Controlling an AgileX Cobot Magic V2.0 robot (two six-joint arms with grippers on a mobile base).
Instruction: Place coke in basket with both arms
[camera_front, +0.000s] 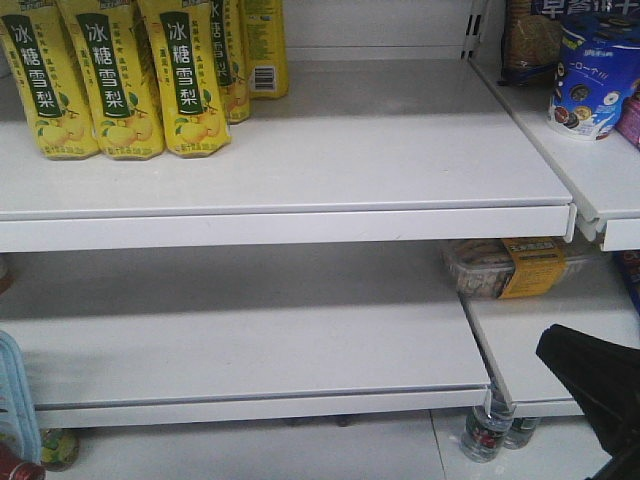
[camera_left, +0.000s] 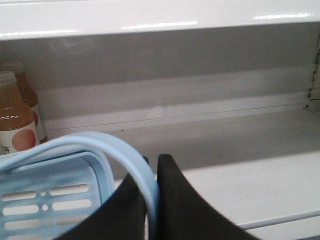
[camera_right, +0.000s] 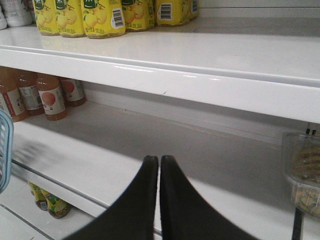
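White shelves (camera_front: 300, 160) are standing coke-less; left gripper (camera_left: 150, 200) is clamping basket (camera_left: 55, 195) handle, right gripper (camera_right: 159, 200) pinched together at six o'clock.

Front view faces the white shelves (camera_front: 300, 170) square-on, close up. Each wrist view peers low over its own hand along the lower shelf; front and right-wrist views share the yellow bottles (camera_right: 102, 17).
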